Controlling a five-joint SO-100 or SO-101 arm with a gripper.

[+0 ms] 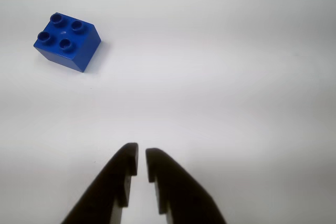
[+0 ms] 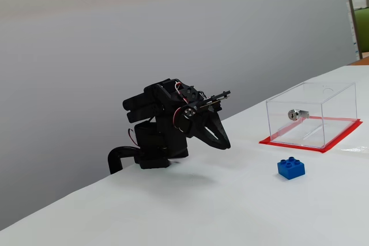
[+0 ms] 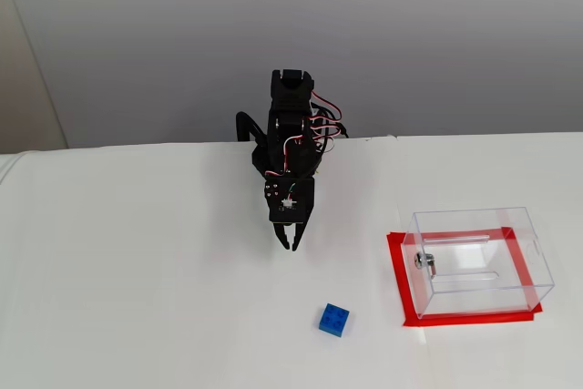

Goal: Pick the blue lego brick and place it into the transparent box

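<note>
Nothing is done yet: the brick [image 1: 67,41] sits on the table [image 1: 226,77] at about ten o'clock from the claw [image 1: 141,157] in the wrist view. The claw is nearly clenched and empty. Reaching, grasping and carrying to the clear box [image 3: 477,261] all remain.

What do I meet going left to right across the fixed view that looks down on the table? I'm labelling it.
Black robot arm's gripper → small blue studded plastic brick → clear plastic box on red edging.

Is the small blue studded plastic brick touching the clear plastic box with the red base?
Apart. In a fixed view, bare white table separates the blue brick from the clear box; the other fixed view shows the same gap.
</note>
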